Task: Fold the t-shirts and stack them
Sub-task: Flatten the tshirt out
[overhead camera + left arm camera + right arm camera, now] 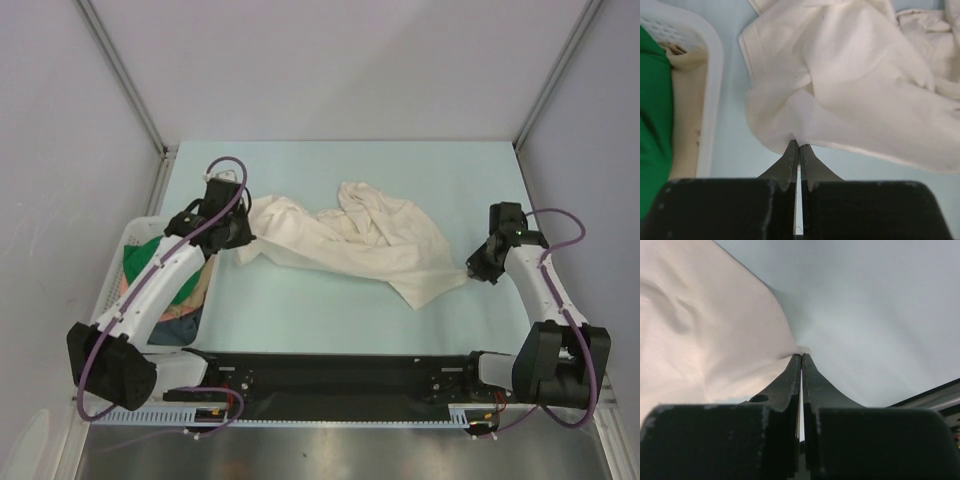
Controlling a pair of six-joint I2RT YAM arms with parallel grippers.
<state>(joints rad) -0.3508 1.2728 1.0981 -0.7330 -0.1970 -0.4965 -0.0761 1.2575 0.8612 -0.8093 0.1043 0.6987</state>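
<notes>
We see the large, plain cream cloth t-shirt (350,240) lying rumpled on the pale blue tabletop (330,320). Its long axis runs across the tabletop, from far-left to near-right. That line is what the next move turns on, because each arm has one end of it.

The left pincer (238,236) is clenched on the shirt's left edge. In the left wrist view its tips (798,146) meet with a fold of cream cloth nipped between them, and the rest of the shirt spreads away ahead and to the right.

The right pincer (476,268) is likewise clenched on the opposite, near-right corner. Its wrist view shows the tips (801,356) closed on a thin lip of hem, with the cloth trailing off to the left.

So the shirt lies between the two pincers, and neither arm is the nearer one. We judge that the next step is to draw the two ends apart along that axis, so the bunched middle pulls flat before any fold is made.

The white plastic lattice basket (140,225) sits at the left, just beside the left pincer and apart from the cream shirt. In it lie a bright green cloth t-shirt (145,258) and a salmon-pink cloth shirt (205,282). There seems to be something darker at the near end, which the left arm largely hides. Nothing is folded or stacked yet.
</notes>
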